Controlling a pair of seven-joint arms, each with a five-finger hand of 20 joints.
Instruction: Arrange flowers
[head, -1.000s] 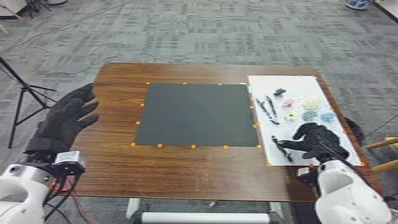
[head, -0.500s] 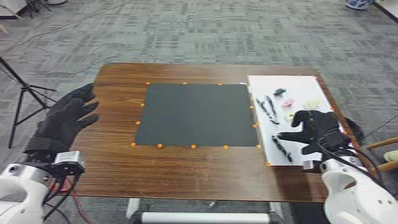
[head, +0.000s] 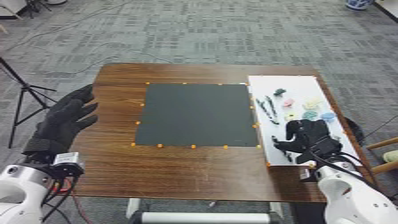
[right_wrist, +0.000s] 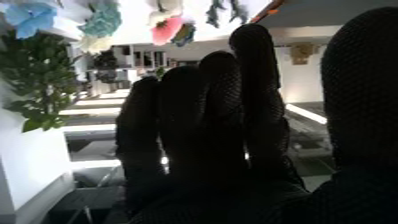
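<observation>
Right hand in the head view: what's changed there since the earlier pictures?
After moving forward, the right hand has drawn back toward the robot over the white board, uncovering the teal flower and blue flower. I see nothing taken or let go. The left hand and the pink flower stayed put.

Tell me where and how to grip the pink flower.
I'd pinch the pink flower round its compact bloom, from above: long dark pieces on its left and a pale yellow flower on its right would likely crowd a low approach across the white board.
</observation>
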